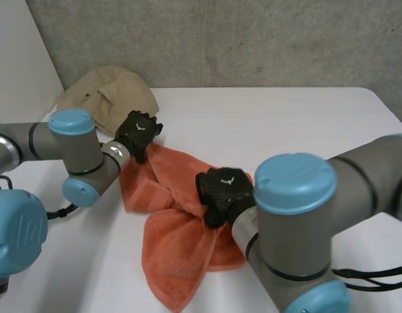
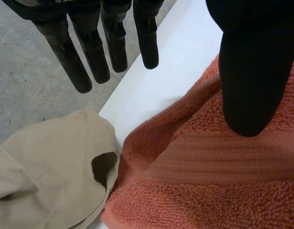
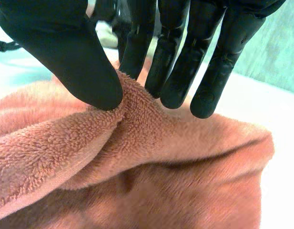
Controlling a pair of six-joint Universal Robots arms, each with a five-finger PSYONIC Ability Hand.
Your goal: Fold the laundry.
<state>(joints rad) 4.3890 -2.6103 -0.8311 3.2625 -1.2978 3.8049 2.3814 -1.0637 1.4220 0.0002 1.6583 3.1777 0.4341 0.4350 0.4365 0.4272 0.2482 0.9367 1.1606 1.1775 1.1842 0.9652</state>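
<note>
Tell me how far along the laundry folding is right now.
Done: nothing looks folded yet; the orange towel lies bunched and twisted on the white table. In hand: the right hand pinches a ridge of the towel near its middle, and the left hand is open at its far corner. Left: spreading and folding the towel, then the beige garment, which lies crumpled at the table's far corner.

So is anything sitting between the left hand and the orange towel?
Nothing visible. The left hand is open right over the orange towel's far corner, thumb above the cloth. The beige garment lies beside that corner, not between them. The right hand pinches a fold of the towel.
</note>
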